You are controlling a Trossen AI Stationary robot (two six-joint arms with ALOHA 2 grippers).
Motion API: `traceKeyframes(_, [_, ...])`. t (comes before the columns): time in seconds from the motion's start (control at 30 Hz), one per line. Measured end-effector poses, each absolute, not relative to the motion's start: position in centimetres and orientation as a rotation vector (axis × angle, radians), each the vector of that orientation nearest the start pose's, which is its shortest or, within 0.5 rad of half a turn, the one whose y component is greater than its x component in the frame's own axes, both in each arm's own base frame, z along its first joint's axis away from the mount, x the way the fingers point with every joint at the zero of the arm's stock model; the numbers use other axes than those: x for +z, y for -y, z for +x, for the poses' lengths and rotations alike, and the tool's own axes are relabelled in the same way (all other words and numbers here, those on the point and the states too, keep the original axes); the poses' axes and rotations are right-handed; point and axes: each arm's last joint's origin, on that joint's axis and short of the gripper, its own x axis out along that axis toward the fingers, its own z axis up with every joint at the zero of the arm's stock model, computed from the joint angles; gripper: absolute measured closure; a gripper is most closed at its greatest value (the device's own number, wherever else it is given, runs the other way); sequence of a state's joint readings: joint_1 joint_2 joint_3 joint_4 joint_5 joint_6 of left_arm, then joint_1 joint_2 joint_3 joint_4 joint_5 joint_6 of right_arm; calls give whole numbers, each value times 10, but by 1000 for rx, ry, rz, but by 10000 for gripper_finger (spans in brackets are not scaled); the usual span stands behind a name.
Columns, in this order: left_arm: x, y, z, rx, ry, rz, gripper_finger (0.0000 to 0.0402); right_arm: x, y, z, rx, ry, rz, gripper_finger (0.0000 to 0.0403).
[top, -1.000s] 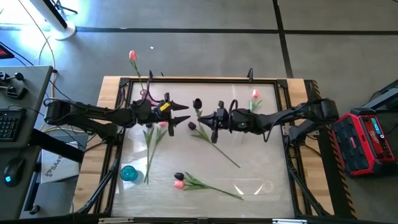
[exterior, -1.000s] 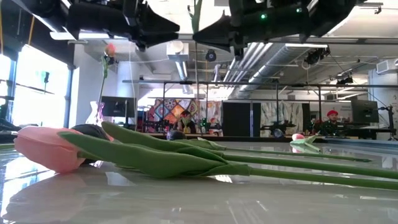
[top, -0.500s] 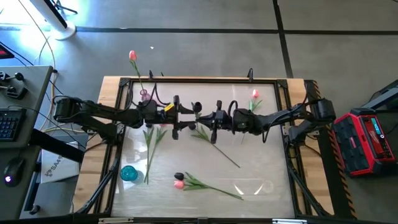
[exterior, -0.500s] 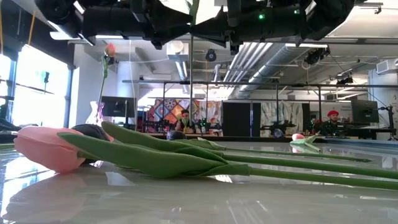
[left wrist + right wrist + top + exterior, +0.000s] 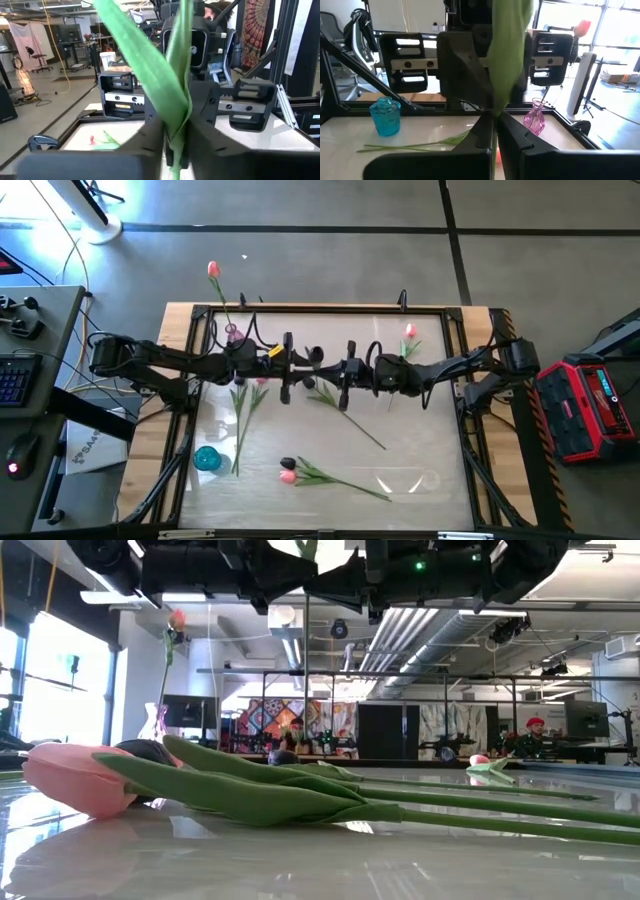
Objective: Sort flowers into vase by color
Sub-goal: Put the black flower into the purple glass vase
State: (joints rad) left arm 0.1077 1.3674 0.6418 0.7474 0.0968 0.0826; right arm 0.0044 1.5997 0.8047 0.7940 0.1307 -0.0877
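Seen from above, the left gripper [image 5: 298, 370] and the right gripper [image 5: 335, 372] meet tip to tip over the middle of the table [image 5: 430, 442], with a dark tulip [image 5: 316, 356] between them. This view does not show who grips it. The wrist views do: the right gripper [image 5: 495, 120] has its fingers pressed together on the green stem, and the leaf [image 5: 507, 50] rises just in front of the camera. The left gripper [image 5: 175, 137] has its fingers closed to a narrow slot around the same stem [image 5: 176, 150]. A pink vase [image 5: 536, 116] and a blue vase [image 5: 385, 116] appear only beyond the right gripper. The low view shows the stem [image 5: 306, 660] hanging straight down below both grippers, and a pink tulip [image 5: 75, 780] lying on the table close to the camera.
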Motion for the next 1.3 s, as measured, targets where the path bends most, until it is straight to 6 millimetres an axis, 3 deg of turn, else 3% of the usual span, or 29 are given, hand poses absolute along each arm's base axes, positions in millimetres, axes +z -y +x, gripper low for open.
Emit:
traceKeyframes(0.07, [246,-28,285,11,19,84,388,234,2,339,-124,-10,-87,403])
traceKeyframes(0.23, [245,-28,285,21,6,81,394,233,3,338,-139,-23,-63,397])
traceKeyframes(0.4, [257,-30,273,103,-10,91,398,224,4,338,-179,-106,-14,337])
traceKeyframes(0.6, [280,-33,237,329,-90,152,400,211,9,334,-380,-224,101,245])
traceKeyframes(0.77, [297,-39,201,480,-126,198,401,205,10,332,-423,-278,92,202])
traceKeyframes(1.03, [319,-50,146,702,-85,182,401,202,9,331,-409,-318,102,191])
traceKeyframes(1.3, [325,-58,113,941,-65,152,401,200,9,330,-410,-333,100,192])
